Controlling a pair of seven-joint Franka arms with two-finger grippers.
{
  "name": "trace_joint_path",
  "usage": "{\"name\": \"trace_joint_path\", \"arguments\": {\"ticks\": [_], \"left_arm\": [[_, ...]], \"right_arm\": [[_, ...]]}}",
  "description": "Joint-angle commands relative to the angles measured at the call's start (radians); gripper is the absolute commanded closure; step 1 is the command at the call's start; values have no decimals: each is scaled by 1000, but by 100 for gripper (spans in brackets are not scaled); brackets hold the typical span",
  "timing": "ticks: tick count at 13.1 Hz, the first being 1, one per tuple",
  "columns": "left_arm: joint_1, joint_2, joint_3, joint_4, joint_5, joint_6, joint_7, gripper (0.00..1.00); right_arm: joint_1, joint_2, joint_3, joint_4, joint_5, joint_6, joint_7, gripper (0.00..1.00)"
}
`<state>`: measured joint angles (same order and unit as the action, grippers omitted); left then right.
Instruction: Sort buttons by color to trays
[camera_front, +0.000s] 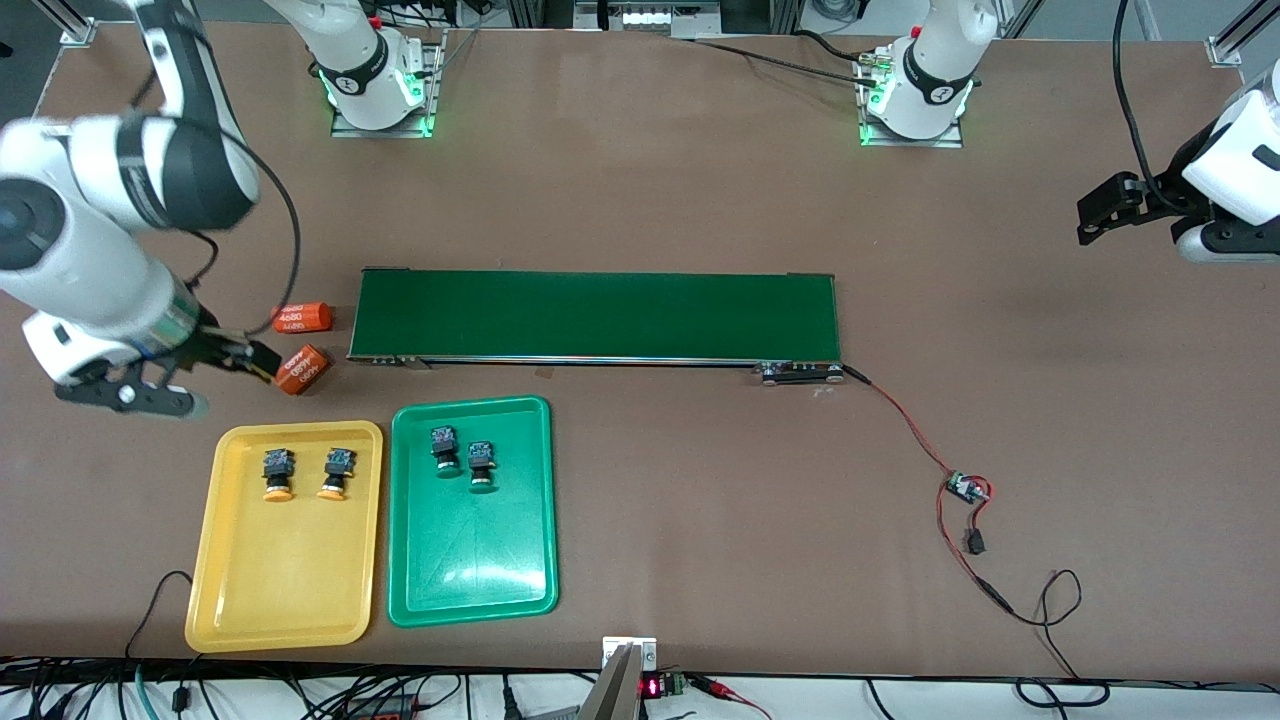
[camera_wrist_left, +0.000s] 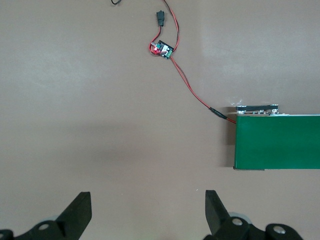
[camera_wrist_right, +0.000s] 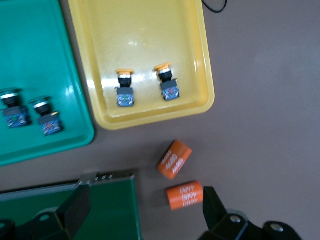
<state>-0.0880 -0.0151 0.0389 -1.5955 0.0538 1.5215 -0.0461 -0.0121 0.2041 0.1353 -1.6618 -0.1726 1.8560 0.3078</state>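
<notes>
We see the sorting laid out: the yellow tray (camera_front: 285, 540) holds the two orange-yellow buttons (camera_front: 279, 474) (camera_front: 337, 473) side by side in its end farther from the front camera, and the green tray (camera_front: 472, 545) just beside it, at its three o'clock in the front view, holds the two green buttons (camera_front: 445, 448) (camera_front: 481, 465) in the matching end. From the yellow tray, the two orange cylinders (camera_front: 302, 369) (camera_front: 301, 317) lie at about twelve o'clock, just off the end of the long green belt (camera_front: 596, 315). The right gripper (camera_front: 165, 385) hangs over bare table at roughly eleven o'clock from the yellow tray, its fingers (camera_wrist_right: 77, 210) spread wide with nothing between them. The left gripper (camera_front: 1100, 212) waits over the table's left-arm end, at about two o'clock from the belt; its fingers (camera_wrist_left: 80, 212) are spread too, empty. A red wire (camera_front: 905, 425) runs from the belt to what we take to be a small circuit board (camera_front: 965, 488).
</notes>
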Motion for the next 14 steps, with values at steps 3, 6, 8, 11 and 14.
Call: {"name": "trace_joint_path", "arguments": {"ticks": [3, 6, 8, 11, 14], "left_arm": [[1, -8, -1, 6, 11, -15, 25, 0], [-1, -8, -1, 6, 11, -15, 25, 0], [1, -8, -1, 6, 11, -15, 25, 0], [-1, -8, -1, 6, 11, -15, 25, 0], [-1, -8, -1, 6, 11, -15, 25, 0]], "right_arm": [[-49, -218, 6, -44, 74, -191, -30, 0], [-101, -273, 6, -30, 76, -280, -129, 0], [-149, -259, 6, -30, 123, -271, -197, 0], [-132, -236, -8, -19, 128, -268, -193, 0], [-89, -210, -110, 22, 154, -297, -234, 0]]}}
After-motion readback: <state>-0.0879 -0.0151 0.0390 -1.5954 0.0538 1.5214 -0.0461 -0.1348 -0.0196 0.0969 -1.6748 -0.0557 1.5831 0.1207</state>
